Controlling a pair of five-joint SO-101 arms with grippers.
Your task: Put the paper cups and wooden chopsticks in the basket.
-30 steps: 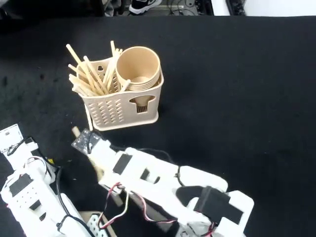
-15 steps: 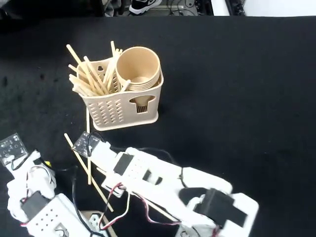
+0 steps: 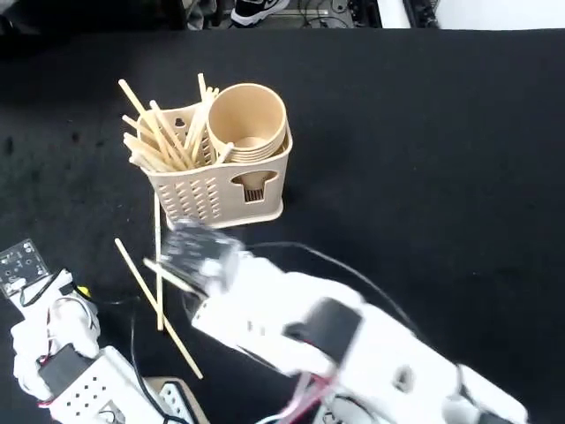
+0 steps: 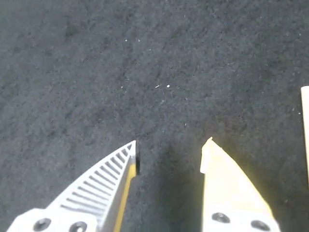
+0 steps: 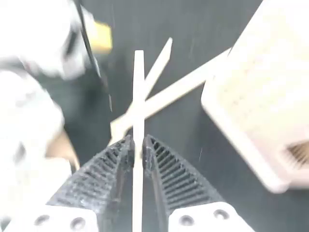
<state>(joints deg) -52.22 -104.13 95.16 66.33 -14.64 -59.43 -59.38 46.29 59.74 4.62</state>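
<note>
Right fingers (image 5: 104, 181) nearer basket (image 3: 216, 190) — tight on one chopstick (image 5: 138, 96), two loose chopsticks (image 3: 158, 238) (image 3: 141, 281); left fingers (image 4: 111, 179) apart, empty

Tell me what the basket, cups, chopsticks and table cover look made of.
Basket: likely moulded plastic, beige, matte; even slot rows, cut-out handle.
Cups: paper by the look, tan, dull; thin stacked rims.
Chopsticks: pale bare wood, unvarnished look; square-cut ends.
Table cover: black cloth or felt, matte; fine nap and lint specks in the left wrist view.
</note>
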